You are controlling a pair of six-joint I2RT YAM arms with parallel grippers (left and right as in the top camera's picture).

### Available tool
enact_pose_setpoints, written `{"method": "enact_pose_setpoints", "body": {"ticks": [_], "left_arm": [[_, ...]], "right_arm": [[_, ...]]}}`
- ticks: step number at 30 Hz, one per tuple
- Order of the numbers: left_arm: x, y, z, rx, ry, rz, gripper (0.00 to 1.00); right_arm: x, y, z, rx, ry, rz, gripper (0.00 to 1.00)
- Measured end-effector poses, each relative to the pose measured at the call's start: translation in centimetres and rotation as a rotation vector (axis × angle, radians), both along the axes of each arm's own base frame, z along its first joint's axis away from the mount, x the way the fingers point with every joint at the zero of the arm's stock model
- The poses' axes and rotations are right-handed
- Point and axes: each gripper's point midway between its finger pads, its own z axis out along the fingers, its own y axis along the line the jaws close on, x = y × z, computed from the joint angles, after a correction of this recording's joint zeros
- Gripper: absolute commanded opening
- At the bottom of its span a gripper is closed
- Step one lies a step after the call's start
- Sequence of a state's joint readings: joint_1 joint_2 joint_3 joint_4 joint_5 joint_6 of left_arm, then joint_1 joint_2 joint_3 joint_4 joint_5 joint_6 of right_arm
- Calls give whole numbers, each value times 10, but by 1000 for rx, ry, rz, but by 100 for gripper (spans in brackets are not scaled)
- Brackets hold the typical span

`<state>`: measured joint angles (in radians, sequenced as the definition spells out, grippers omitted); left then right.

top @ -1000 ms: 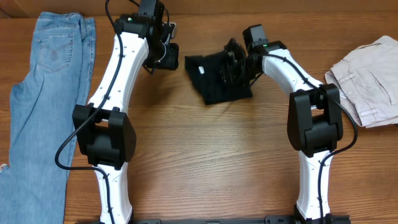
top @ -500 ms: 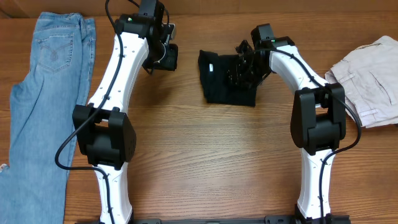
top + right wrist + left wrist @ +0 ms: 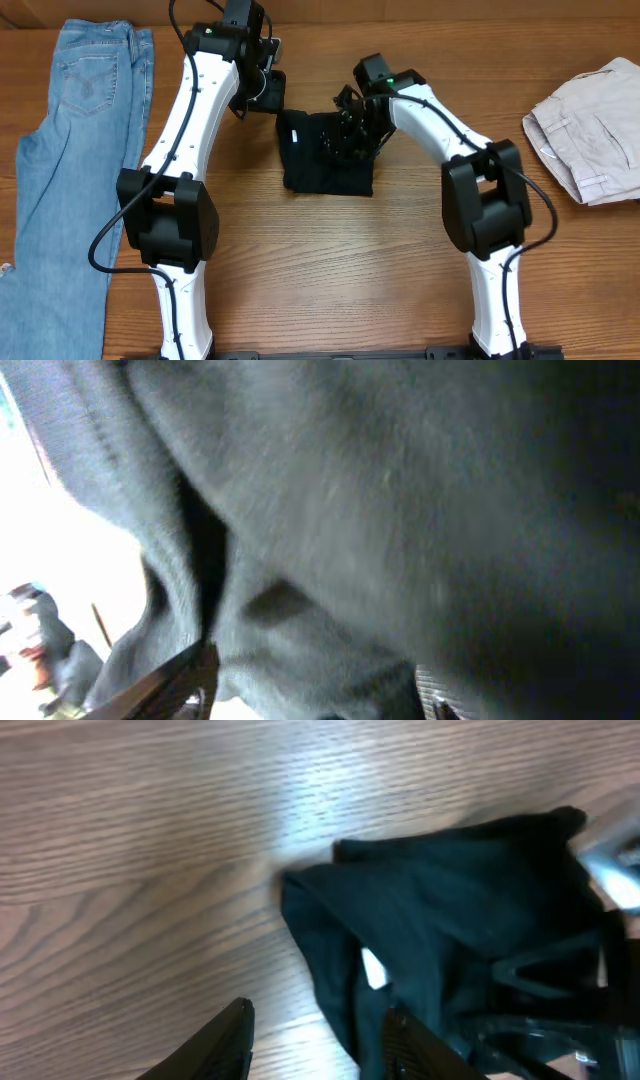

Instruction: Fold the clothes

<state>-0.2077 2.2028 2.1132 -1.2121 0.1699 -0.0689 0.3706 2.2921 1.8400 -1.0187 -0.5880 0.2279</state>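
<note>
right fingers (image 3: pixel 348 135) part open on clothes (image 3: pixel 322 165), likely pushing to reposition it | clothes bunched on counter (image 3: pixel 330 250) under and left of them, fold unfinished | left fingers (image 3: pixel 266 98) released, empty, just beyond clothes' corner, probably waiting to pinch

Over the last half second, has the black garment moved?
Yes. The black garment slid toward the jeans, away from the beige garment, with the right gripper pushing it.
</note>
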Motion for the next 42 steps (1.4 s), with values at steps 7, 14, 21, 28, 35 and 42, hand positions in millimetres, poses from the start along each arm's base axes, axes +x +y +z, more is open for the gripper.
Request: {"method": "enact_pose_setpoints", "body": {"ticks": [7, 14, 21, 28, 35, 42], "left_arm": [[-14, -23, 4, -136, 65, -28, 41], [2, -59, 11, -192, -47, -125, 37], [4, -117, -16, -275, -156, -294, 38], [0, -123, -64, -358, -175, -297, 43], [10, -128, -78, -420, -236, -234, 50], [9, -135, -61, -486, -192, -206, 44]], "right_arm": [[40, -51, 85, -73, -293, -69, 71], [55, -121, 122, -228, -402, -171, 67], [56, -194, 111, -367, -337, -299, 67], [54, -223, 110, -408, -317, -339, 67], [49, -220, 110, -411, -303, -326, 67], [45, -220, 108, -415, -291, -314, 68]]}}
